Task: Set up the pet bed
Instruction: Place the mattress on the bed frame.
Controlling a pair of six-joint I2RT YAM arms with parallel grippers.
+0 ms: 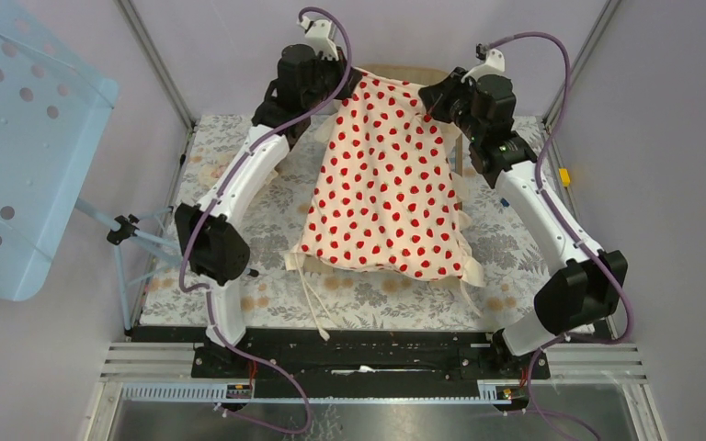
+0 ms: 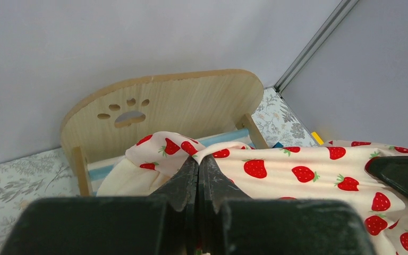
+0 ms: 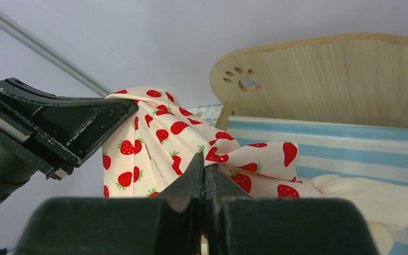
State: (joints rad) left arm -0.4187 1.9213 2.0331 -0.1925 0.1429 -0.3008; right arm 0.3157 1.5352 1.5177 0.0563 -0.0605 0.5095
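The pet bed's light-wood headboard (image 2: 162, 109) with a paw-print cutout stands against the back wall, seen too in the right wrist view as the headboard (image 3: 340, 79). Its blue-and-white striped mattress (image 3: 350, 146) shows below it. A cream blanket with red strawberries (image 1: 388, 184) is stretched over the bed, sloping down toward me. My left gripper (image 2: 198, 159) is shut on the blanket's far left corner. My right gripper (image 3: 205, 159) is shut on its far right corner. In the top view the left gripper (image 1: 338, 94) and right gripper (image 1: 430, 99) hold that far edge raised near the headboard.
A floral cloth (image 1: 267, 220) covers the table. A light blue perforated panel on a stand (image 1: 18, 147) leans in at the left. A small yellow piece (image 1: 563, 175) lies at the right edge. Cream ties (image 1: 315, 308) trail from the blanket's near edge.
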